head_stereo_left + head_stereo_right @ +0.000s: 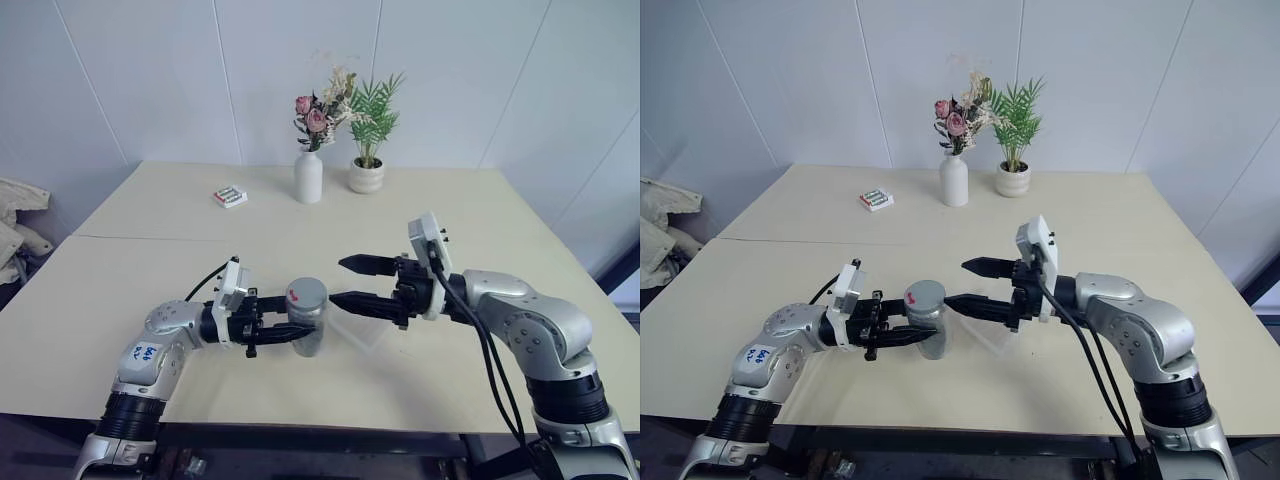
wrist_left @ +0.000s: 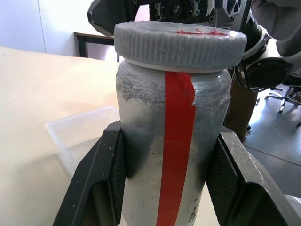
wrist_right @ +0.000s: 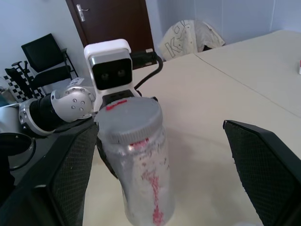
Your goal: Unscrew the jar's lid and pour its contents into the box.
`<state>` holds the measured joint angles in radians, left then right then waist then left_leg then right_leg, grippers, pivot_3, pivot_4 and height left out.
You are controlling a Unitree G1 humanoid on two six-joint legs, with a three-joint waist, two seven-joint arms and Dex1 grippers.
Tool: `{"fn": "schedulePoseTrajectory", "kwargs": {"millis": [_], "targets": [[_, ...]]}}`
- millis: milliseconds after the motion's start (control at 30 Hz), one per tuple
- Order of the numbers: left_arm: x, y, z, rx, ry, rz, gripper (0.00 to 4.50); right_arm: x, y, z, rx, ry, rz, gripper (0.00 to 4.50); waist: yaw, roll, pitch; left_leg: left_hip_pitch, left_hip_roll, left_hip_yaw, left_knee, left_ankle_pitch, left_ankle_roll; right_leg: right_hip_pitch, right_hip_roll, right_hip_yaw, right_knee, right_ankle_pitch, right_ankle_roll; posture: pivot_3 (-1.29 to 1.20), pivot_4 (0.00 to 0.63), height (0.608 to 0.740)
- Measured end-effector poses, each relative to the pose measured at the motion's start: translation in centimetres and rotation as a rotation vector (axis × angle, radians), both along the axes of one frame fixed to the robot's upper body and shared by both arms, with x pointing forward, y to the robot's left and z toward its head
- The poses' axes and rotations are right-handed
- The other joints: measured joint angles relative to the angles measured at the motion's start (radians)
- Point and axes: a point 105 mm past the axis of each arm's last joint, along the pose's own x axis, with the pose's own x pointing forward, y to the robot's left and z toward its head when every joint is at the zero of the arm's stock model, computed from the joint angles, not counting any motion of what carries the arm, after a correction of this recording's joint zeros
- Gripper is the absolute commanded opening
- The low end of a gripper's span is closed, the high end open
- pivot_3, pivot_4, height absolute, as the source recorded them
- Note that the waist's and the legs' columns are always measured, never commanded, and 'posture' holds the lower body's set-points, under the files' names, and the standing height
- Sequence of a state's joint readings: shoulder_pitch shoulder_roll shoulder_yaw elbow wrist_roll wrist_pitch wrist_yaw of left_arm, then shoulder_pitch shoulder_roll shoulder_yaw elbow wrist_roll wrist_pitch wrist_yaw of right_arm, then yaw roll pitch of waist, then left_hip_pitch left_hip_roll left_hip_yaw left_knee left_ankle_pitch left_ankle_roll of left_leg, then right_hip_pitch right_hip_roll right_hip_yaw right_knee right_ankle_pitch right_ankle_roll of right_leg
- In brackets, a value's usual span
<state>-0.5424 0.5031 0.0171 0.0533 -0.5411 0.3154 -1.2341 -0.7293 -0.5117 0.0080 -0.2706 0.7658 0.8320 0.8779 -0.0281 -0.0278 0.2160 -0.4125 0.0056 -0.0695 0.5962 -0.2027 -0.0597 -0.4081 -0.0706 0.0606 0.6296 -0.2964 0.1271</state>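
The left claw (image 1: pixel 290 333) is gripping the jar (image 1: pixel 309 328) by its lower body, its two black fingers (image 2: pixel 106 174) pressing closed against opposite sides of the silvery-grey cylinder. The jar is being held upright above the desk (image 1: pixel 150 250), over the near half toward the front edge, roughly midway between the left and right edges. A red stripe is running down the jar's side in the left wrist view. The lid (image 1: pixel 306 292) is sitting on top of the jar, grey with a ribbed rim and a red mark on its upper face.

The right claw (image 1: pixel 355 283) is pointing toward the jar from the right, its fingers (image 3: pixel 263 165) standing wide apart and holding nothing. The lower fingertip is lying just beside the jar's upper part; whether it is touching cannot be told. The upper finger is standing apart from the lid.

The box (image 2: pixel 80 136) is lying on the desk just beyond the jar, toward the right claw, translucent and shallow.

Near the far edge a white flower vase (image 1: pixel 308 176) and a small potted plant (image 1: pixel 367 172) are standing side by side, with a small green-and-white pack (image 1: pixel 230 196) to their left
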Motion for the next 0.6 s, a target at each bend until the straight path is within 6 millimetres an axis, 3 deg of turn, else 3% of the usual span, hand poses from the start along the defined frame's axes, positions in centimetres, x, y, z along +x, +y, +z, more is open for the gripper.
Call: {"fn": "schedulePoseTrajectory", "kwargs": {"millis": [267, 600], "targets": [[0.0, 0.0, 0.0, 0.001, 0.001, 0.0, 1.91, -0.5, 2.2, -0.6, -0.023, 0.004, 0.071, 4.47, -0.002, 0.0, 0.0, 0.0, 0.0, 0.0, 0.0, 0.0, 0.0, 0.0, 0.0, 0.0, 0.0, 0.0, 0.0, 0.0, 0.15, 0.74], [0.0, -0.1, 0.0, 0.002, 0.0, -0.001, 1.91, -0.8, 3.3, -1.1, -0.048, -0.019, 0.104, 4.47, -0.001, 0.0, 0.0, 0.0, 0.001, 0.0, 0.0, 0.0, 0.0, 0.0, 0.001, 0.0, 0.0, 0.0, 0.0, 0.0, 0.15, 0.74]]}}
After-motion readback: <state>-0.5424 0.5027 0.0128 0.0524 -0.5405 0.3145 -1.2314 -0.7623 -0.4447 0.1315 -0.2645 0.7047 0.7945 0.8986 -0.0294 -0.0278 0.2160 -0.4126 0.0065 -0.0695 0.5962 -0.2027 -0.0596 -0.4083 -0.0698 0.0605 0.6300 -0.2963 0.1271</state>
